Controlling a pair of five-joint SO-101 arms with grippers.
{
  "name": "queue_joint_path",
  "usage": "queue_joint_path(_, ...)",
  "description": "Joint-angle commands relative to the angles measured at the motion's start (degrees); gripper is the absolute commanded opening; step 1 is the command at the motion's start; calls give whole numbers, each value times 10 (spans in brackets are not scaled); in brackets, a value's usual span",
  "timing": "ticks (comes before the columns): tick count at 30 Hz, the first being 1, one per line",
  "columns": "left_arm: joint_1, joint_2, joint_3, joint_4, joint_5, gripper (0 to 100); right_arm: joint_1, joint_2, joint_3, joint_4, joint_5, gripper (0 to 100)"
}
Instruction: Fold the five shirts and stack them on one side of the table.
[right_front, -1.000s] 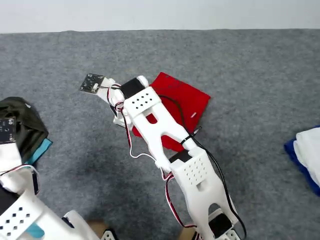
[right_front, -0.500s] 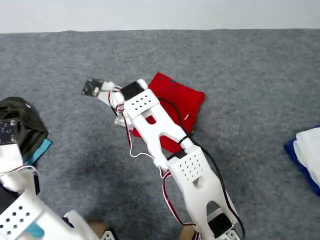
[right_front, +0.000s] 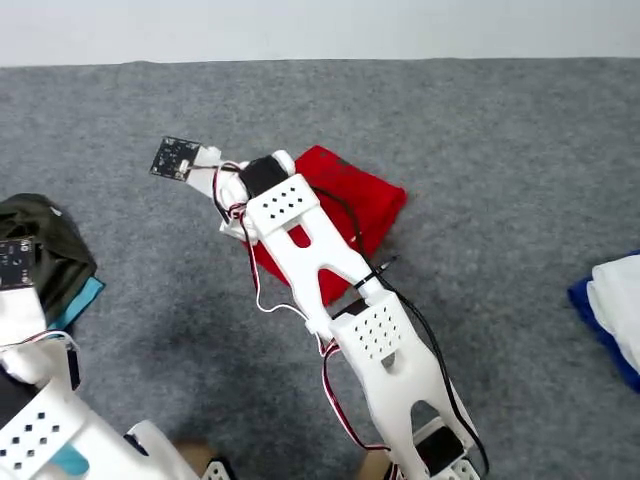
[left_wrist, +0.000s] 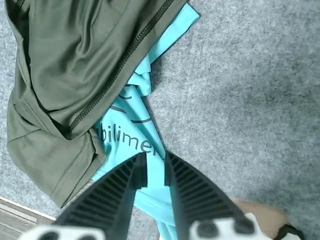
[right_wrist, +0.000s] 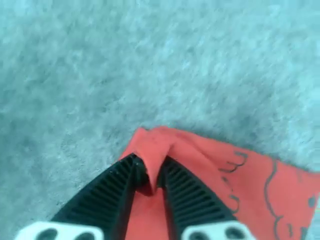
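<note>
A folded red shirt (right_front: 365, 200) lies mid-table, partly under the right arm (right_front: 320, 260). In the right wrist view my right gripper (right_wrist: 150, 172) is shut on a raised corner of the red shirt (right_wrist: 215, 200), low over the grey felt. My left gripper (left_wrist: 152, 160) hangs shut over a teal shirt (left_wrist: 135, 142), with nothing pinched between its fingers. A dark olive shirt (left_wrist: 75, 75) lies on top of the teal one. From above, the olive shirt (right_front: 45, 245) and the teal shirt (right_front: 82, 298) form a pile at the table's left edge beside the left arm (right_front: 35, 420).
A white shirt (right_front: 620, 295) on a blue one (right_front: 590, 305) lies at the table's right edge. Grey felt (right_front: 500, 150) covers the table. The back edge meets a pale wall (right_front: 320, 30).
The red shirt has slid a little to the left with the right gripper, its right corner drawn in. The right wrist has turned. The left arm has kept still.
</note>
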Motion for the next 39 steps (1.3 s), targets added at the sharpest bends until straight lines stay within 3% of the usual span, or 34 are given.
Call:
queue_joint_path(1, -1, -5, -2, 2, -5, 69, -5, -15, -31, 47, 4, 164)
queue_joint_path(3, -1, -5, -2, 2, -5, 69, -4, -31, -31, 69, -6, 217)
queue_joint_path(9, -1, -6, -2, 2, -5, 69, -1, -101, -30, 125, -11, 217)
queue_joint_path(17, -1, -6, -2, 2, -5, 69, 39, -123, -25, 175, -14, 6)
queue_joint_path(25, -1, -6, -2, 2, -5, 69, 107, -127, 83, 177, -15, 9)
queue_joint_path(39, 0, -4, -1, -14, -5, 69, 137, -127, 214, 175, -15, 9)
